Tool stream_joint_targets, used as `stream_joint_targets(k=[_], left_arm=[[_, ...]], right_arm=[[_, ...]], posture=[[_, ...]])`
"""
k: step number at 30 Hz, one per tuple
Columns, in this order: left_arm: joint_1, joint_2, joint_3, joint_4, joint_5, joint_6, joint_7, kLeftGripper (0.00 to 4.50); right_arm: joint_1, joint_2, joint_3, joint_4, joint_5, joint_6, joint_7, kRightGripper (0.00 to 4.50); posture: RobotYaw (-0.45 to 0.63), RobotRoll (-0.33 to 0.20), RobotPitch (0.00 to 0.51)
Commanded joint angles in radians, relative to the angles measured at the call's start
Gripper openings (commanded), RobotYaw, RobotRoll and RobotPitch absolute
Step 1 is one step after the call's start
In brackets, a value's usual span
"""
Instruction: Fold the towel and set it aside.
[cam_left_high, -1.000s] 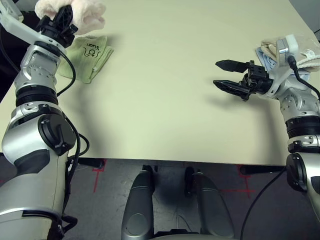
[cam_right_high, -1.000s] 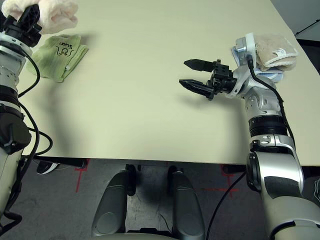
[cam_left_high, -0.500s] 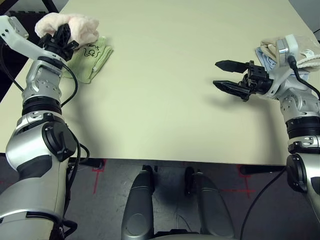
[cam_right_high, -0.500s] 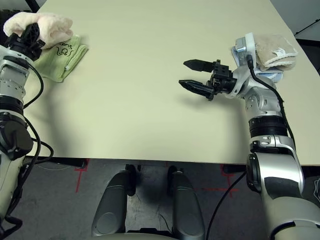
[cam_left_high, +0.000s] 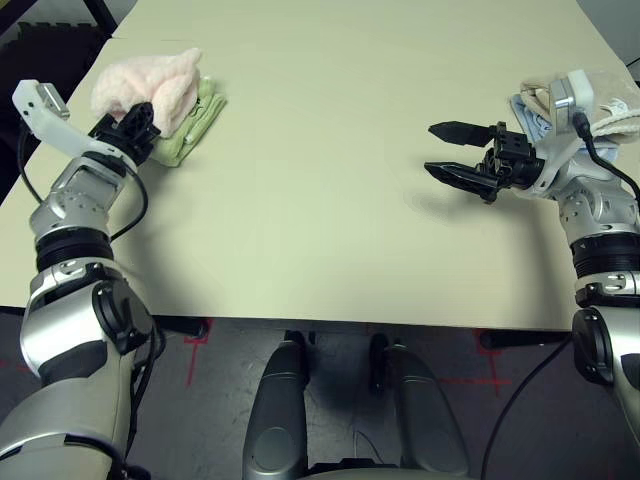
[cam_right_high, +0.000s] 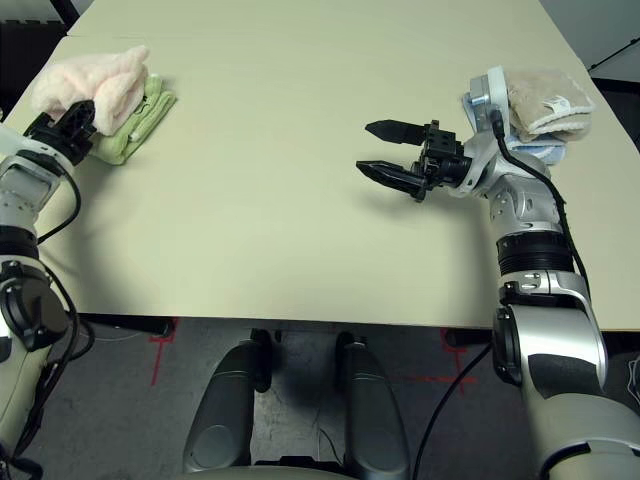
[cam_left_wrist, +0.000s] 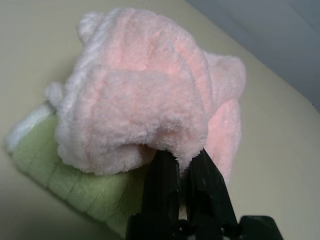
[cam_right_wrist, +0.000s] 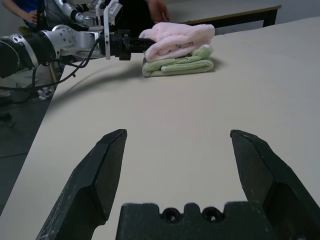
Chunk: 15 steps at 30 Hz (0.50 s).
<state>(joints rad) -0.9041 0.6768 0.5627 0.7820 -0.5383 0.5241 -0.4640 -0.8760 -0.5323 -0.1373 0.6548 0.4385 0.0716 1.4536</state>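
Note:
The towel (cam_left_high: 150, 85), pale pink and bunched into a folded bundle, lies on top of a light green towel (cam_left_high: 195, 125) at the table's far left. My left gripper (cam_left_high: 140, 115) is at the bundle's near edge. In the left wrist view its fingers (cam_left_wrist: 162, 172) stand close together, with their tips tucked into the pink fold (cam_left_wrist: 145, 100), pinching it. My right gripper (cam_left_high: 435, 150) hovers over the table on the right, open wide with nothing between its fingers. In the right wrist view the towel (cam_right_wrist: 175, 40) shows far across the table.
A stack of beige and light blue towels (cam_right_high: 545, 100) sits at the far right, behind my right wrist. The tan table (cam_left_high: 320, 220) lies bare between the two arms. A person's hand (cam_right_wrist: 155, 7) is beyond the table's left side.
My left arm has come down and toward me, lowering the pink towel from the air onto the green towel. The right arm has stayed still and open.

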Motion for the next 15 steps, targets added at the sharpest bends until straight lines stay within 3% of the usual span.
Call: stream_joint_targets(k=[1, 9, 15], left_arm=[[0.029, 0.036, 0.014, -0.091, -0.021, 0.127, 0.072, 1.50], [0.046, 0.077, 0.065, -0.291, -0.144, 0.495, 0.132, 4.44], [0.197, 0.190, 0.024, -0.605, -0.342, 0.819, -0.073, 4.44]], right_arm=[[0.016, -0.003, 0.003, -0.009, -0.001, -0.003, 0.009, 4.50], [0.012, 0.002, 0.006, -0.003, -0.006, -0.009, 0.004, 4.50], [0.016, -0.003, 0.007, 0.003, -0.016, -0.031, -0.004, 4.50]], posture=[[0.06, 0.000, 0.245], [0.07, 0.000, 0.242], [0.07, 0.000, 0.241]])
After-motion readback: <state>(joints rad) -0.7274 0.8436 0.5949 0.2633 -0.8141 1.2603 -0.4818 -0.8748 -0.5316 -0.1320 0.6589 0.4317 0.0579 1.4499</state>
